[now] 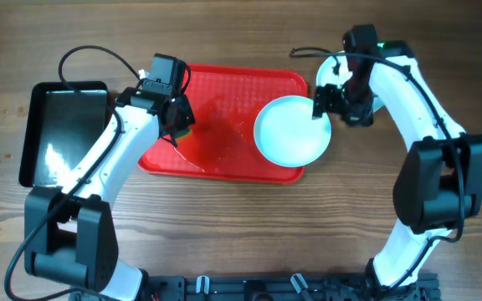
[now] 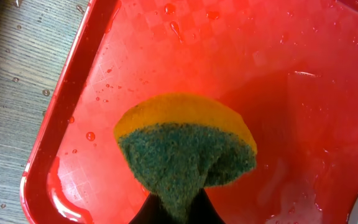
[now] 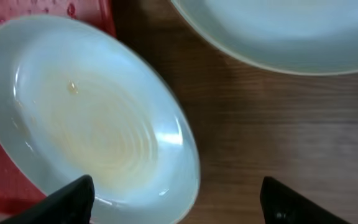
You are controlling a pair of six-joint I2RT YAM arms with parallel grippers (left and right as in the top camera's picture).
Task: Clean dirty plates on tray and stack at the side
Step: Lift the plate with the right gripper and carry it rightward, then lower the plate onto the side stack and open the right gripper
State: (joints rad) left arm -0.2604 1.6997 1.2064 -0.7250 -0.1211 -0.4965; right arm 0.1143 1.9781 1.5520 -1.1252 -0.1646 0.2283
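We see one plate point(image 1: 292, 132) lying flat at the right end of the red tray point(image 1: 224, 92), its right edge hanging past the tray's rim over the wooden table point(image 1: 249, 226). A faint orange smear point(image 3: 73, 87) marks its bowl. A second plate point(image 3: 278, 31) rests on the table just beyond it, near but apart, off the tray; from overhead the right arm covers most of it.

The right gripper point(image 1: 323, 102) hovers at the first plate's right rim, its jaws spread wide, one over the plate and one over bare wood, gripping nothing. Nothing stands between it and the rim.

Across the tray, the left gripper point(image 1: 176, 117) is clamped on a yellow-and-green sponge point(image 2: 185, 149), green side towards the wrist camera, held above the tray's left part near its front corner. Water droplets point(image 2: 173, 28) bead on the red plastic there. We cannot tell whether the sponge touches the tray.

A glossy black tray point(image 1: 65, 134) lies on the table left of the red one, well clear of both plates.
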